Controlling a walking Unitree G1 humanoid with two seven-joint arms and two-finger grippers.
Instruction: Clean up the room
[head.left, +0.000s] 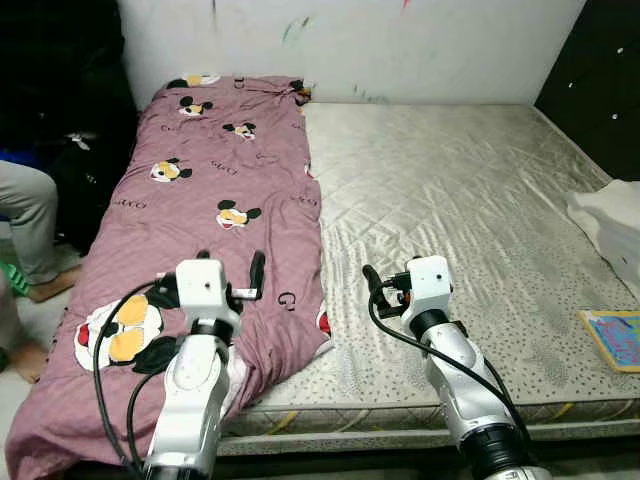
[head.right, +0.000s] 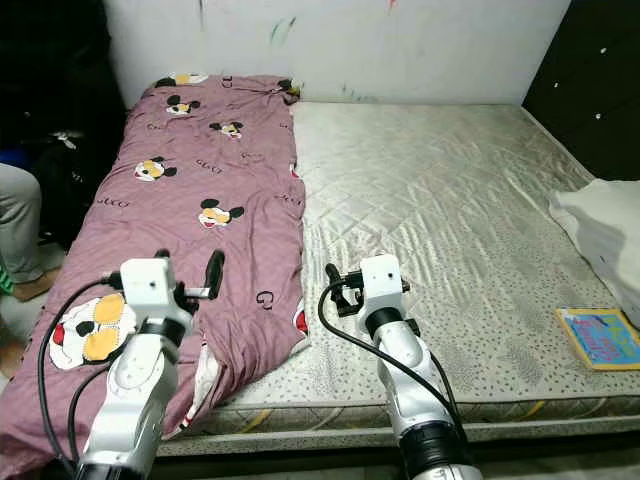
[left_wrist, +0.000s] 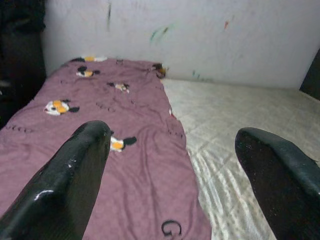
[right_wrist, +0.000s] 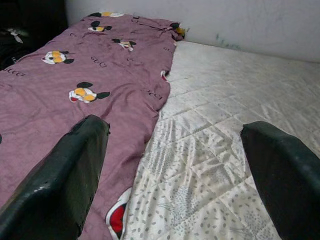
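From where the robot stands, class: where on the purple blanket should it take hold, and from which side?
Probably the blanket's long inner edge, where it lies loose on the bare mattress. That edge sits between the open left gripper and open right gripper, so either could come from the near end of the bed, fingers straddling the edge, and pinch it.

Purple blanket (head.left: 215, 190) carries repeated dark "GUCCI" wordmarks among the cartoon mouse prints, small and partly blurred; readable best near the mouse heads on its upper half. A large lone "G" (left_wrist: 170, 227) stands on the blanket near its edge by the mattress, seen in the left wrist view and as "G" by the fold in the eye views. Colourful book (head.left: 615, 337) at the mattress's right edge has print on its cover, too small to read. Wall marks are paint smears, not text.
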